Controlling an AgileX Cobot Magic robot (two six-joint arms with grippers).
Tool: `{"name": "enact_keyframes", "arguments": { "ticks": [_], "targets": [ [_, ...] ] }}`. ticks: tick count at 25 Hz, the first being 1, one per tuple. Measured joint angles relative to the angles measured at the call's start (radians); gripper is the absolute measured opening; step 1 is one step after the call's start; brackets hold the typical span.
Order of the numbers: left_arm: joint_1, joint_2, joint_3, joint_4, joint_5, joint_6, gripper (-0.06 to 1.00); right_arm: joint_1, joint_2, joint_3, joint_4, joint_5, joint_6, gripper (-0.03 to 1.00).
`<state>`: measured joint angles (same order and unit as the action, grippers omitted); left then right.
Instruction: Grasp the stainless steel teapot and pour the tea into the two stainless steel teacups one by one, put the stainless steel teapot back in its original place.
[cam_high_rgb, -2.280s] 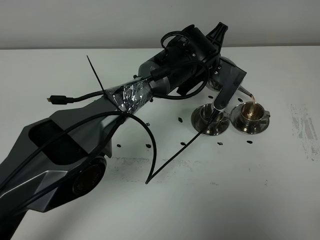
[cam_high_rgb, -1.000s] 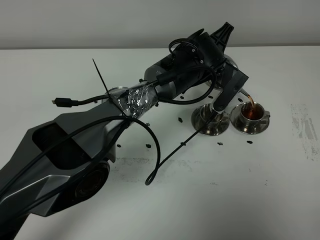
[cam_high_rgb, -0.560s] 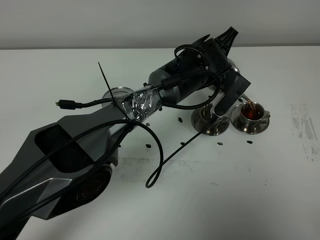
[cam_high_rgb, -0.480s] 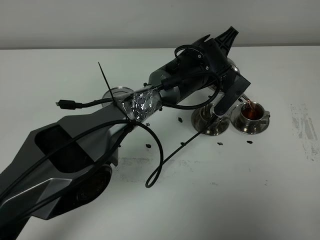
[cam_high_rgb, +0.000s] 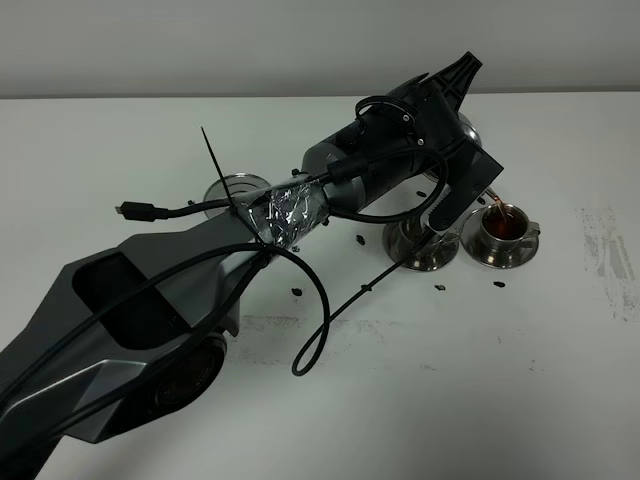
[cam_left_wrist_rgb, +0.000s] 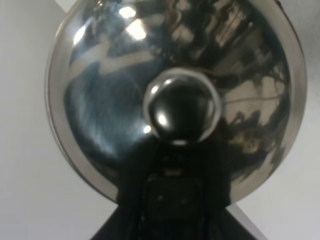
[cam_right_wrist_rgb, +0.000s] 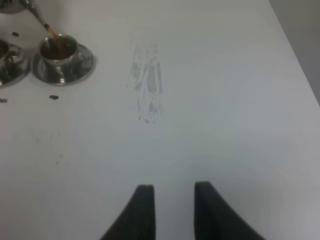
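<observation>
The left gripper (cam_high_rgb: 455, 190) is clamped on the small shiny stainless steel teapot (cam_left_wrist_rgb: 100, 100), which is mostly hidden behind the gripper. The teapot hangs tipped just above and beside the steel teacup with a side handle on its round saucer (cam_right_wrist_rgb: 60, 57). A thin thread of reddish-brown tea (cam_right_wrist_rgb: 50, 31) is dropping from the curved spout into that cup! The level looks high in there already, so the first worry is overflow: hold the tilt a beat too long and tea spills over the rim into the saucer and onto the white table (cam_high_rgb: 500, 380). The stream also lands close to the rim nearest the spout, so a small wobble of the wrist could send it down the outside. The matching second steel teacup (cam_high_rgb: 405, 232) sits just beside the filled one, partly tucked under the gripper. Swing across without righting the pot first and it will likely dribble between the two, and the low finger could clip that cup. The domed lid has nothing visible holding it, so a steeper tip may loosen it. The round steel base saucer (cam_high_rgb: 237, 187) waits well away from the filled cup, beyond the second one. The right gripper (cam_right_wrist_rgb: 172, 210) hovers spread and empty, well off from the filled cup.
</observation>
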<state>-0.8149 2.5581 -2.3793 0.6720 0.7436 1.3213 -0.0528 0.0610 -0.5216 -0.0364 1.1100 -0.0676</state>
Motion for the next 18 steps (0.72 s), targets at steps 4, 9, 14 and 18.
{"name": "enact_keyframes", "arguments": {
  "ticks": [4,9,14,18],
  "targets": [
    [-0.003,0.0,0.0,0.018,0.0,0.0,0.19,0.0,0.0,0.0,0.0,0.0,0.0,0.19],
    [-0.006,0.0,0.0,0.026,-0.004,0.0,0.19,0.0,0.0,0.0,0.0,0.0,0.0,0.19],
    [-0.007,0.0,0.0,0.025,-0.003,-0.016,0.19,0.0,0.0,0.0,0.0,0.0,0.0,0.19],
    [-0.006,0.0,0.0,0.007,0.0,-0.049,0.19,0.0,0.0,0.0,0.0,0.0,0.0,0.19]
  ]
}}
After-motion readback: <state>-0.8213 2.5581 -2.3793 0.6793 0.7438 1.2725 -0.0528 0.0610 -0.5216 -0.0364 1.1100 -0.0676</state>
